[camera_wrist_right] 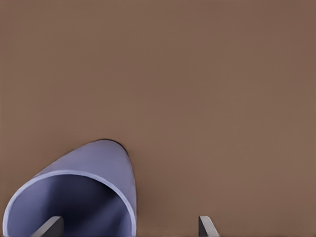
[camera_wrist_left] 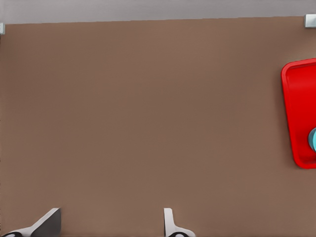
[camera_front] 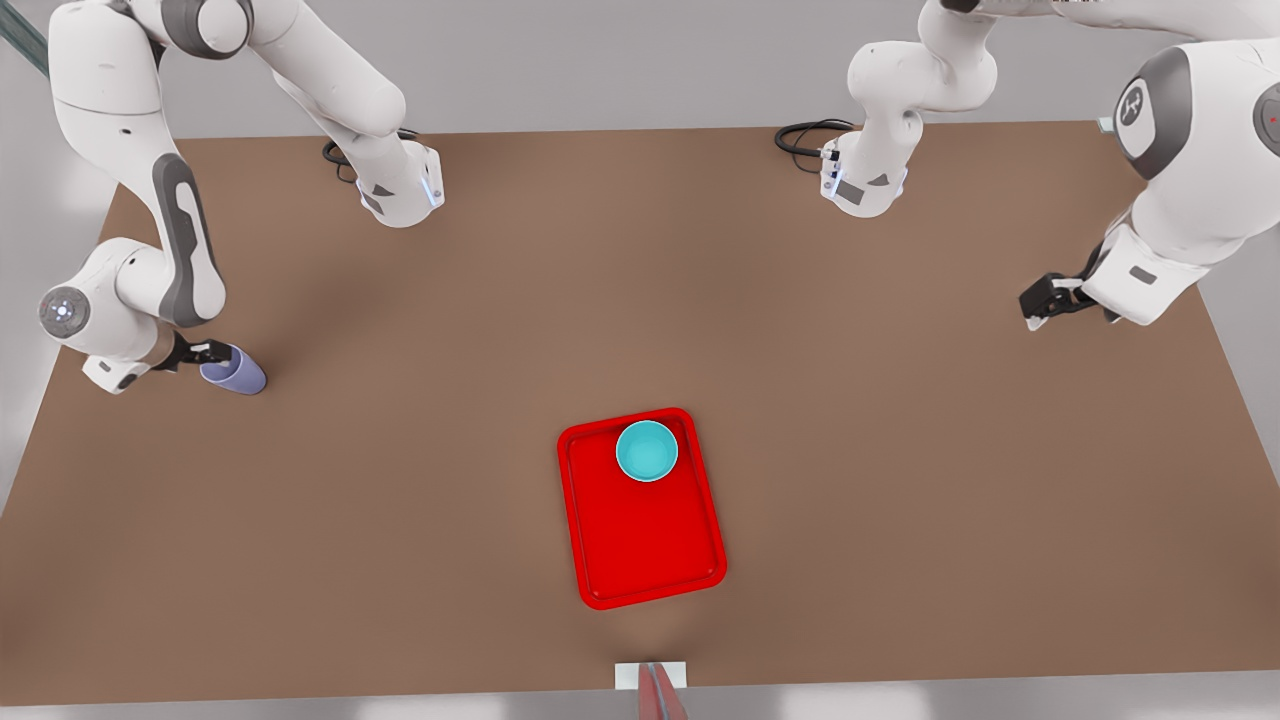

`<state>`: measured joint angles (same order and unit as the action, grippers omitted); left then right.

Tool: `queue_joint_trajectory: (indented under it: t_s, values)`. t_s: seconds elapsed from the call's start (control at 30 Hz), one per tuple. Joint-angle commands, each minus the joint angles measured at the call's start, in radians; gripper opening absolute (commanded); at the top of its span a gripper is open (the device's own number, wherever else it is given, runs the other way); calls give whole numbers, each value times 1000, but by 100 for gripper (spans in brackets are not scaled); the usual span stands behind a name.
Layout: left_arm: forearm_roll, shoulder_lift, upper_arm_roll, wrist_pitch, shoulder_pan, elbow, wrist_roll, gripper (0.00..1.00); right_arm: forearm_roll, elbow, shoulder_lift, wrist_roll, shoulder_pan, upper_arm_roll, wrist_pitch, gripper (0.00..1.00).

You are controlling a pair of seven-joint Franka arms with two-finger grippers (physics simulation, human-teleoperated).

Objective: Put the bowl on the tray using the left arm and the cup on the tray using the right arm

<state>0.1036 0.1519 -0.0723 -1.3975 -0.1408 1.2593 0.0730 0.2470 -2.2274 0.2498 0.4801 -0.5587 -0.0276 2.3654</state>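
The turquoise bowl (camera_front: 647, 451) stands upright inside the red tray (camera_front: 650, 555), at the tray's far end, near the table's front middle. From the left wrist view, the tray (camera_wrist_left: 298, 113) and a sliver of the bowl (camera_wrist_left: 313, 139) sit off to one side. My left gripper (camera_front: 1040, 308) hangs open and empty at the front view's right (camera_wrist_left: 111, 224). The lavender cup (camera_front: 235, 372) is at the front view's left, away from the tray. My right gripper (camera_front: 212, 352) is open at the cup's rim (camera_wrist_right: 74, 197), one finger inside and one outside.
Both arm bases (camera_front: 400, 195) (camera_front: 865, 180) with black cables stand along the table's far edge. A small white marker with a grey-red object (camera_front: 652, 680) sits at the front edge, just in front of the tray. Bare brown tabletop lies between cup and tray.
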Motion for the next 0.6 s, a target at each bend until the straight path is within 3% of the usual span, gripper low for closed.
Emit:
queue_joint_trajectory:
  t_s: [0.0,0.4,0.43,0.5,0.53,0.57]
  values:
    - [22,0,0,0,-3,0,-1,100,0,0,0,0,0,0,0,100]
    - [21,-9,6,2,-28,-11,2,100,0,-2,34,2,-9,0,-2,100]
    - [19,-11,14,2,-34,-15,2,100,0,-2,39,2,-9,0,-3,95]
    - [22,-12,11,11,-26,-34,-1,100,0,0,40,2,-9,-2,-11,43]
    - [19,-12,6,11,-25,-34,-1,100,0,0,40,0,-9,0,-12,28]
    - [19,-12,2,6,-23,-35,-1,100,-2,6,42,0,-9,-2,-14,25]
